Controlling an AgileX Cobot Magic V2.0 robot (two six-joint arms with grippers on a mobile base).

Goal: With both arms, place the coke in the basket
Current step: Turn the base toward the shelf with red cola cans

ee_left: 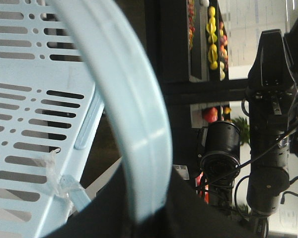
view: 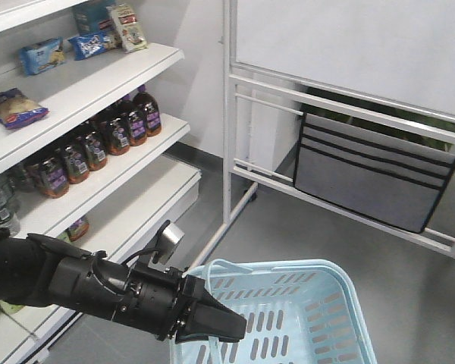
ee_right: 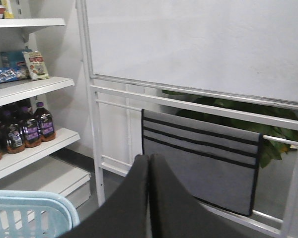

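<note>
My left gripper (view: 235, 326) is clenched on the handle (ee_left: 139, 124) of the light blue basket (view: 303, 265), low in the front view, over the rim's near left corner above the grey floor. Only the left wrist view shows the grasp up close: the pale handle arcs across the picture and runs down into the dark fingers at the bottom edge, with the slotted wall at left and a clear plastic tie (ee_left: 59, 183) knotted through it. That view alone also shows the right arm (ee_left: 268, 148), black and cabled, standing at the right edge before a far rack of yellow and red goods (ee_left: 213, 29).

My right gripper (ee_right: 149, 163) appears up close only in its own wrist view, fingers pressed together on nothing, above a corner of the basket rim at lower left. Past it hang a grey fabric pocket (ee_right: 198, 163) with black stripes on a white frame (ee_right: 94, 124), and green leaves (ee_right: 278, 144).

Dark bottles (view: 114, 133) with purple labels line the front edge of the middle shelf (view: 136, 163); snack packs (view: 129, 26) sit on the shelf above. Their print is too small to read.

I cannot find the coke in any view.
</note>
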